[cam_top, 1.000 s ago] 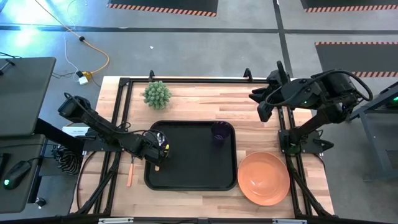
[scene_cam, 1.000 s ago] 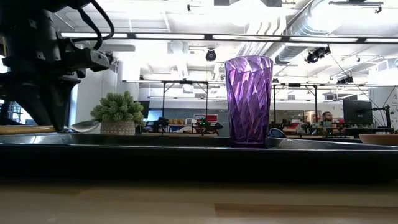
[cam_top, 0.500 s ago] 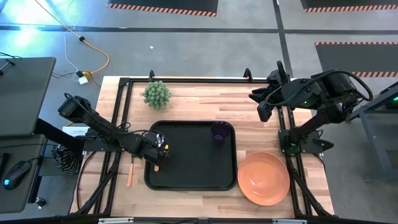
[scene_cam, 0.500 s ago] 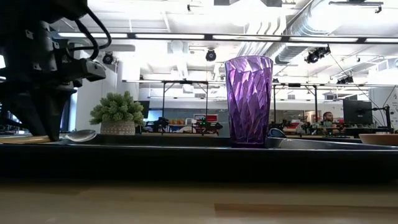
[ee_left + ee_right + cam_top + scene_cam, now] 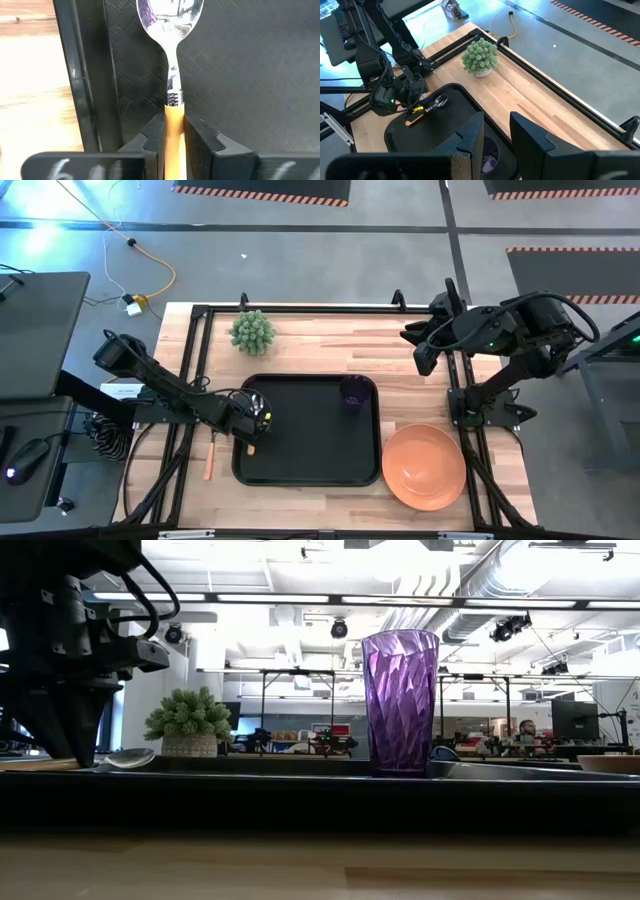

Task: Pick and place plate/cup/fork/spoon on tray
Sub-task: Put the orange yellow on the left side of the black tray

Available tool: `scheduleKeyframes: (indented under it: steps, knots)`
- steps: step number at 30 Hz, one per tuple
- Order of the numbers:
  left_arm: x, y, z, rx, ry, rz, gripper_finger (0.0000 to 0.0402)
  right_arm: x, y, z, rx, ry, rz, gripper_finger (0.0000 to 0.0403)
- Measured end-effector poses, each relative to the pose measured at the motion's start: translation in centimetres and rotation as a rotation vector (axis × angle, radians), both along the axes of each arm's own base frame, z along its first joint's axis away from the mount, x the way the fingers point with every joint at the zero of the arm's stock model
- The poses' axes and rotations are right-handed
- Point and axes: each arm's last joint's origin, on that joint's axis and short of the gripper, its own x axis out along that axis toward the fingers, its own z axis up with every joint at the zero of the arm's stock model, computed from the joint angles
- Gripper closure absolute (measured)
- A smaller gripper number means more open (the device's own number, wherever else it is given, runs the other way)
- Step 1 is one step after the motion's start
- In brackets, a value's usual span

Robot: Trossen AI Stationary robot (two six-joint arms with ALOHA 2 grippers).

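The spoon (image 5: pixel 172 20), with a silver bowl and an orange handle, lies in the black tray (image 5: pixel 310 450) by its left rim, bowl toward the far edge. My left gripper (image 5: pixel 252 422) stands over it, shut on the handle. The purple cup (image 5: pixel 352 393) stands upright in the tray's far right corner. On the table right of the tray sits the orange plate (image 5: pixel 424 467). The fork (image 5: pixel 209 462) lies on the table left of the tray. My right gripper (image 5: pixel 420 350) hangs open and high over the far right of the table, holding nothing. My left gripper pinches the spoon's orange handle (image 5: pixel 173 112) between its two fingers, just behind the metal collar at the bowl end. The fingers come steeply from above and lie across the handle. The spoon lies about level, its bowl (image 5: pixel 130 757) down on the tray floor.
A spiky green potted plant (image 5: pixel 252 331) stands on the table beyond the tray's far left corner. Black frame rails run along the table's left, right and far sides. Bare wood shows between the tray and the far edge.
My left gripper has sunk a little toward the tray with the spoon. The spoon's bowl, which hung just above the tray floor a second ago, now rests on it. The right arm has kept still.
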Motion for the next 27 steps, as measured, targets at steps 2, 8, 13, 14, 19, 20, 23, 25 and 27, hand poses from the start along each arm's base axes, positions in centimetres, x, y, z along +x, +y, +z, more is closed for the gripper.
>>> scheduleKeyframes:
  steps: [2, 8, 13, 14, 19, 20, 23, 25, 27]
  knots:
    - [0.0, 0.0, 0.0, -0.001, -0.001, 0.007, 0.0346, 0.01, 0.0, -0.01, 0.0, 0.0, 0.0, 0.0316]
    - [-0.01, -0.02, -0.01, -0.011, 0.003, 0.006, 0.032, 0.02, 0.0, -0.01, 0.0, 0.0, 0.0, 0.0316]
    - [-0.04, -0.1, -0.02, -0.039, 0.016, 0.006, 0.0314, 0.02, 0.0, -0.01, 0.0, 0.0, -0.001, 0.0316]
    - [-0.04, -0.11, -0.02, -0.04, 0.016, 0.006, 0.0315, 0.03, 0.0, -0.01, 0.0, 0.001, -0.001, 0.0316]
    - [-0.04, -0.1, -0.02, -0.04, 0.016, 0.007, 0.0316, 0.03, 0.01, -0.01, 0.0, 0.001, 0.0, 0.0316]
    - [-0.04, -0.11, -0.02, -0.04, 0.016, 0.007, 0.0316, 0.03, 0.0, -0.01, 0.0, 0.001, 0.0, 0.0316]
    - [-0.04, -0.11, -0.02, -0.04, 0.015, 0.007, 0.0316, 0.03, 0.0, -0.01, -0.001, 0.001, -0.001, 0.0316]
    - [-0.06, -0.09, 0.09, -0.042, 0.011, 0.007, 0.0316, 0.03, -0.01, 0.0, -0.005, -0.001, -0.006, 0.0316]
    - [-0.09, -0.08, 0.27, -0.046, 0.002, 0.006, 0.0316, 0.03, -0.02, 0.0, -0.005, -0.001, -0.006, 0.0316]
